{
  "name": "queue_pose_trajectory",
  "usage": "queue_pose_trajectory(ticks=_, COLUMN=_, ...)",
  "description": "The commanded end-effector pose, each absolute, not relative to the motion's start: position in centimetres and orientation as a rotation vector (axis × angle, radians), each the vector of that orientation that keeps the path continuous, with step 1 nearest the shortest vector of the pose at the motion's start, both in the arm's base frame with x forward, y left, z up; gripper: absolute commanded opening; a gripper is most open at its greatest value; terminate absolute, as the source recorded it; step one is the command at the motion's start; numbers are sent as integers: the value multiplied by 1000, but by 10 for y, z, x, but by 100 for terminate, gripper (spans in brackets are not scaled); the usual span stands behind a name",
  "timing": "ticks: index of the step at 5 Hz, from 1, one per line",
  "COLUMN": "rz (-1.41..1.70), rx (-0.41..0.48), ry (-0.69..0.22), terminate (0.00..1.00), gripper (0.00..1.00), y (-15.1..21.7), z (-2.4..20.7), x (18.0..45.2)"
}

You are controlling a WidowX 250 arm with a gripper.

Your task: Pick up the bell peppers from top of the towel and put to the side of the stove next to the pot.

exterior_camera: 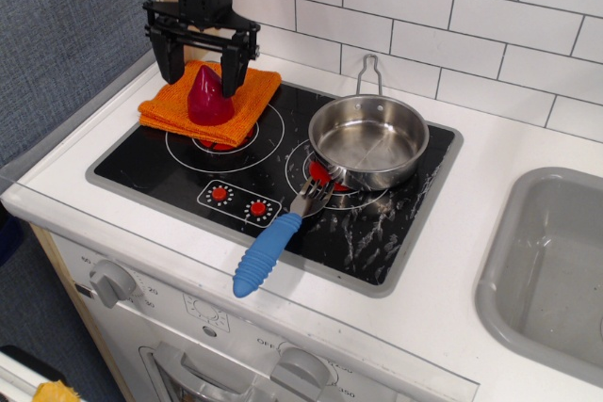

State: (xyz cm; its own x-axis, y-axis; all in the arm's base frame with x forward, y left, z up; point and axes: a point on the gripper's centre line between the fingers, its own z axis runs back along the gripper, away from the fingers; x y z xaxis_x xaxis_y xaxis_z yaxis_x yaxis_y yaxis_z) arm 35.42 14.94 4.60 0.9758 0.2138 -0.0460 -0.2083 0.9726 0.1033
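Note:
The dark red bell pepper stands upright on the folded orange towel, which lies over the back left burner of the black stove. My gripper is open, its two black fingers spread wide just behind and above the pepper's tip, one on each side. It touches nothing that I can see. The shiny steel pot sits on the right burner, its wire handle pointing to the wall.
A metal fork with a blue handle lies on the stove front, tines under the pot's edge. White counter runs right of the stove. A grey sink is at far right. Tiled wall stands behind.

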Motion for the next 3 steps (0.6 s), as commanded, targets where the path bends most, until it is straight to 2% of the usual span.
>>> queue_pose_trajectory(ticks=1, rz=199, rx=102, ry=36, terminate=0, gripper=0, y=145, z=51, x=356)
queue_pose_trajectory(ticks=2, rz=195, rx=108, ry=14, terminate=0, gripper=0, y=139, z=62, x=354)
queue_pose_trajectory(ticks=3, rz=180, rx=110, ry=-45, terminate=0, gripper=0, y=131, z=86, x=356)
